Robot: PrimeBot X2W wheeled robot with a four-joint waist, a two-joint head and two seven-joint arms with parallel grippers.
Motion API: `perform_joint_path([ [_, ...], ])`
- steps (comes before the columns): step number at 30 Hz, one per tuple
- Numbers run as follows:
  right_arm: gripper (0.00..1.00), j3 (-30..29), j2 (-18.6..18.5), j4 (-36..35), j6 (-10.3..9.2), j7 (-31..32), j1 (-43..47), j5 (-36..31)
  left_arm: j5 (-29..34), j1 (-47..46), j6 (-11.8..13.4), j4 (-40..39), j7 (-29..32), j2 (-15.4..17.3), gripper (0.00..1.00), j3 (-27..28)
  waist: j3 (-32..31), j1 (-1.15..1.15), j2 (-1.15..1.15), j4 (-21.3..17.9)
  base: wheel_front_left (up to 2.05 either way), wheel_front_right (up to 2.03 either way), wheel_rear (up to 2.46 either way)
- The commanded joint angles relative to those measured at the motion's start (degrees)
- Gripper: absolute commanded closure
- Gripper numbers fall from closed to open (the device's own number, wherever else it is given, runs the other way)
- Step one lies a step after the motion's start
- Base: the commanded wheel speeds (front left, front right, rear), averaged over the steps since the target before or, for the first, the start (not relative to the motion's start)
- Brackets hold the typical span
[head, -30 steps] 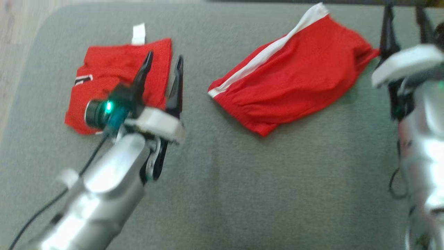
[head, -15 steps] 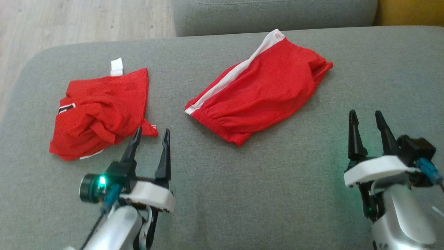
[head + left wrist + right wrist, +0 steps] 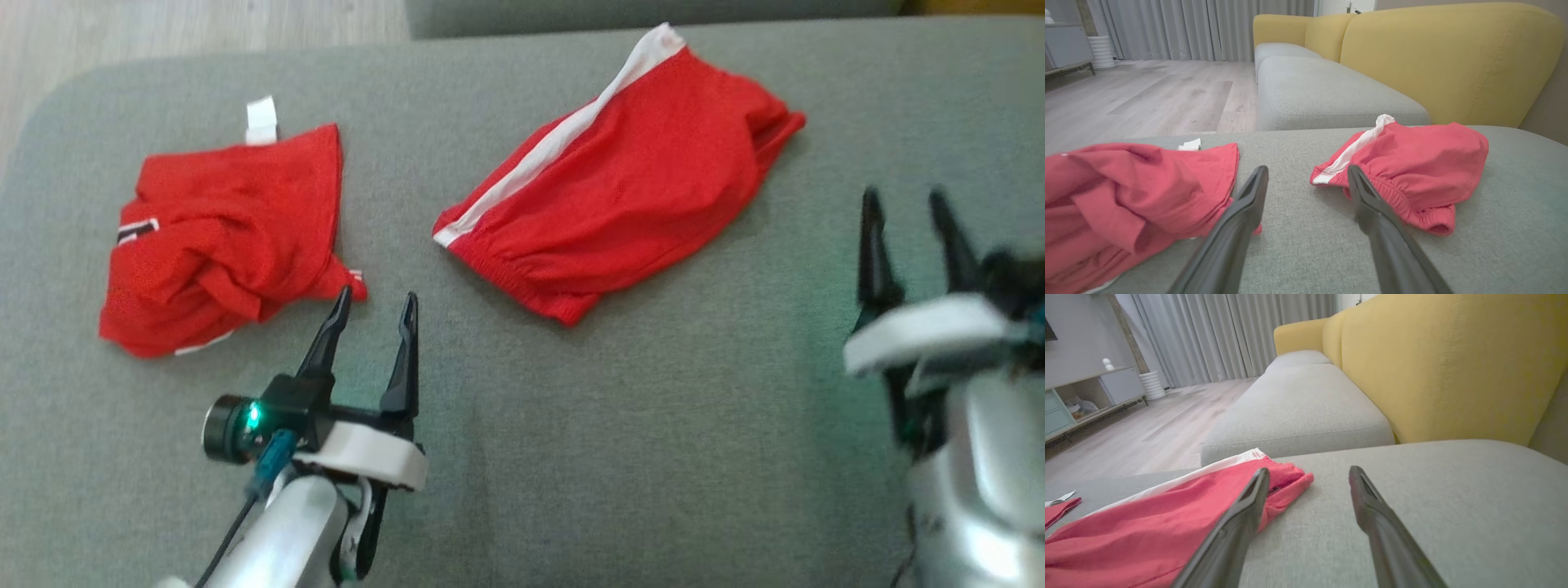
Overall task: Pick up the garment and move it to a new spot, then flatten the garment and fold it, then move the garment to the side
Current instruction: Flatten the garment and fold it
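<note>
Nearest the robot, the left gripper (image 3: pixel 377 296) hangs low over the broad grey woven seat cushion (image 3: pixel 653 457), on the near left of the red shorts with a white side stripe and gathered elastic waistband (image 3: pixel 637 196). Its two dark fingers are spread wide with nothing between them. The right gripper (image 3: pixel 904 198) sits on the near right of those shorts, just off their bunched far corner, its fingers likewise parted and empty. The shorts themselves lie roughly flat across the middle of the cushion, between the two grippers and touching neither. Well to their left is a crumpled red garment with a small white tag (image 3: pixel 220 237), one pointed corner reaching almost to the left fingertips. Both are red cloth, so it cannot be settled which one the task means. The striped shorts look the likelier, since they lie between both arms. The main hazard is the left gripper closing on the crumpled garment's stray corner, which is so close, and dragging the wrong piece. A pinch on the shorts may also catch only the top layer, so the cloth could unfold or slide when lifted. Fingers driven too low could snag the cushion's weave. Beyond the shorts, past the cushion's far edge, are a second grey seat cushion (image 3: pixel 1323 94), a mustard-yellow upholstered backrest (image 3: pixel 1445 61) and pale wooden floorboards (image 3: pixel 1147 94).
</note>
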Motion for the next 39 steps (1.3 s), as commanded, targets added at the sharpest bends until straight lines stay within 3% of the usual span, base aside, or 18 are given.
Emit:
perform_joint_path([
  [1, 0.0, 0.91, -0.98, -2.34, -0.28, 0.73, -4.12, -0.64, 0.49, -3.08, -0.09, -1.26, -0.54, 0.27, 0.0, 2.59, 1.6, 0.0, 0.0, 0.98, 0.0, 0.0, 0.0],
  [7, 0.0, -0.97, -5.09, 2.28, -0.28, 10.05, -15.95, -3.81, 2.32, -5.68, -2.02, -0.36, -0.54, -1.88, 0.0, 3.36, 6.7, 0.0, 0.0, 4.41, 0.0, 0.0, 0.0],
  [14, 0.0, -2.15, -8.7, 16.23, -0.28, 18.33, -28.59, -6.58, 4.33, -7.65, -4.08, 0.63, -0.54, -4.06, 0.0, 4.54, 10.79, 0.0, 0.0, 8.21, 0.0, 0.0, 0.0],
  [22, 0.0, -1.31, -12.45, 30.82, -0.28, 21.73, -35.09, -9.96, 6.23, -8.96, -5.78, 1.39, -0.54, -6.08, 0.0, 5.7, 12.82, 0.0, 0.0, 10.8, 0.0, 0.0, 0.0],
  [30, 0.0, 1.67, -11.58, 39.69, -0.28, 21.87, -38.24, -8.13, 7.75, -9.57, -6.81, 1.74, -0.54, -7.17, 0.0, 7.06, 14.17, 0.0, 0.0, 11.34, 0.0, 0.0, 0.0],
  [31, 0.11, 2.36, -11.36, 40.64, -0.28, 22.11, -38.31, -7.41, 7.88, -9.59, -6.93, 1.86, -0.54, -7.24, 0.0, 7.27, 14.13, 0.0, 0.0, 11.29, 0.0, 0.0, 0.0],
  [32, 0.11, 2.36, -11.36, 40.64, -0.28, 22.11, -38.31, -7.41, 7.88, -9.59, -6.93, 1.86, -0.54, -7.24, 0.0, 7.27, 14.13, 0.0, 0.0, 11.29, 0.0, 0.0, 0.0],
  [33, 1.0, 3.76, -11.06, 42.16, -0.28, 22.33, -38.41, -5.86, 8.15, -9.58, -7.06, 2.14, -0.54, -7.35, 0.0, 7.75, 14.0, 0.0, 0.0, 11.0, 0.0, 0.0, 0.0],
  [39, 1.0, 6.28, -11.74, 43.42, -0.28, 19.04, -38.58, -1.24, 9.08, -9.29, -7.54, 2.96, -0.54, -7.47, 0.0, 9.09, 12.55, 0.0, 0.0, 9.16, 0.0, 0.0, 0.0],
])
